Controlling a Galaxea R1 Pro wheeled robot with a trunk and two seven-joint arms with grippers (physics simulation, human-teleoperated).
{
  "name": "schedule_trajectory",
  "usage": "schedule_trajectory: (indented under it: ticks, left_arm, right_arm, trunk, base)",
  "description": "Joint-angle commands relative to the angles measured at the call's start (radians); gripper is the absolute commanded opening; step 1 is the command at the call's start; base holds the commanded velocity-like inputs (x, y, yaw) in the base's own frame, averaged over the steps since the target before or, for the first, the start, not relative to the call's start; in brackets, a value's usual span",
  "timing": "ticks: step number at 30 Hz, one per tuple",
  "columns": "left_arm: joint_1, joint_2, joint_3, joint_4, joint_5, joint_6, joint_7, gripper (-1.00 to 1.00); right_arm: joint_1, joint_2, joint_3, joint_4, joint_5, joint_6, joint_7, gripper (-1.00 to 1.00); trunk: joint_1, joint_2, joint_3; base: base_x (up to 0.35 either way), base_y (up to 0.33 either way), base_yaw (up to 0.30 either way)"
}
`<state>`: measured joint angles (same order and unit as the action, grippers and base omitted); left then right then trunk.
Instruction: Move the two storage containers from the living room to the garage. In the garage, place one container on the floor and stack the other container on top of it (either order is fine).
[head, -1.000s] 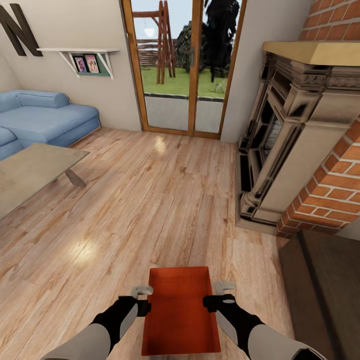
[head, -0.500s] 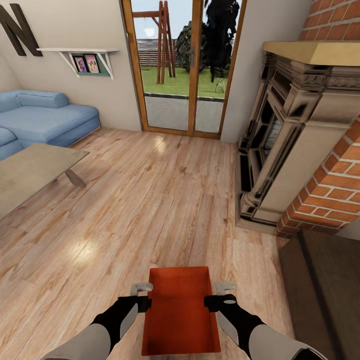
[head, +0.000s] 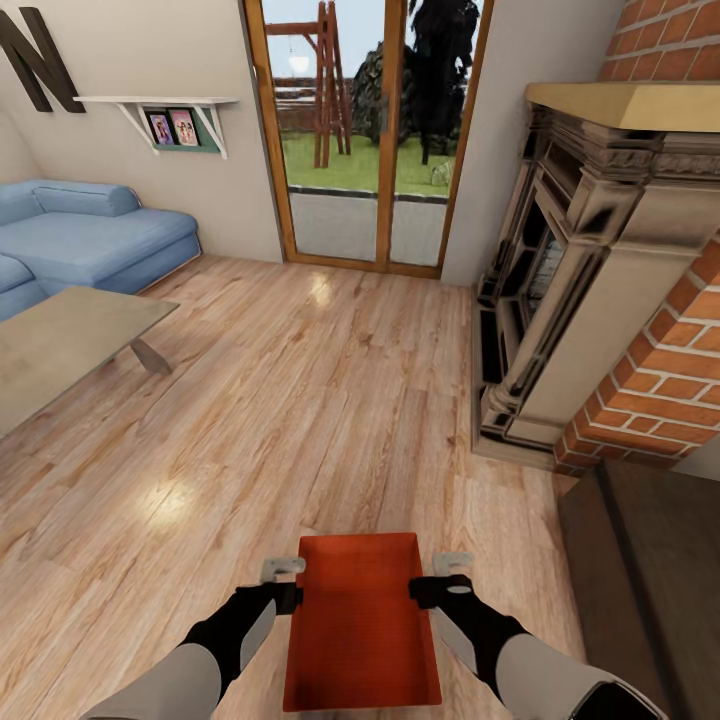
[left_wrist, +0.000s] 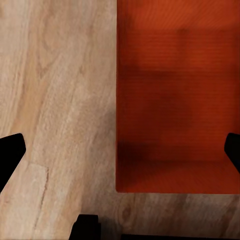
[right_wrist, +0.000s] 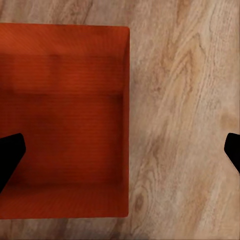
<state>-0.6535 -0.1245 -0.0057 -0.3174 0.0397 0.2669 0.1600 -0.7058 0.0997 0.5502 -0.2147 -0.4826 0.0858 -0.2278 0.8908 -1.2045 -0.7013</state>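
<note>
Our left gripper is hanging at the left rim of the orange-red storage container, its jaws spread wide: in the left wrist view one dark fingertip is sitting over the wood plank floor and the other over the bin's inside, so the left wall is lying between them with clear gap on both sides. We are not pinching it. The container is lying low in front of us, between our two arms, open side up, over the light planks of the living room. Our right gripper is hanging at the bin's right rim, equally spread, one fingertip over the orange interior and the other over bare floor, straddling that wall without closing on it. Farther off we are seeing a blue sofa and a low grey table on the left, a glass door in the middle, and a brick-and-stone fireplace on the right.
</note>
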Motion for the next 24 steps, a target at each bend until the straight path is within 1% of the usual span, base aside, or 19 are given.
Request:
schedule_trajectory:
  ticks: [1, 12, 18, 24]
  left_arm:
    - [0.0, 0.0, -0.001, -0.002, 0.004, 0.006, 0.004, 1.0]
    - [0.0, -0.003, -0.003, -0.013, -0.004, 0.006, 0.0, 1.0]
    - [0.0, -0.006, -0.001, -0.039, -0.004, 0.007, -0.003, 1.0]
    - [0.0, -0.006, 0.0, -0.046, -0.003, 0.009, -0.005, 1.0]
  right_arm:
    - [-0.002, 0.001, 0.008, -0.001, -0.005, 0.006, -0.007, 1.0]
    - [-0.003, 0.005, 0.004, 0.011, -0.007, 0.006, -0.007, 1.0]
    - [-0.003, 0.003, 0.004, 0.011, -0.008, 0.006, -0.007, 1.0]
    - [-0.003, 0.002, 0.004, 0.011, -0.008, 0.006, -0.007, 1.0]
  trunk:
    - [0.0, 0.0, -0.001]
    - [0.0, 0.0, -0.001]
    - [0.0, 0.0, -0.001]
    - [0.023, -0.042, -0.02]
  base:
    - [0.0, 0.0, 0.0]
    - [0.0, 0.0, 0.0]
    - [0.0, 0.0, 0.0]
    - [0.0, 0.0, 0.0]
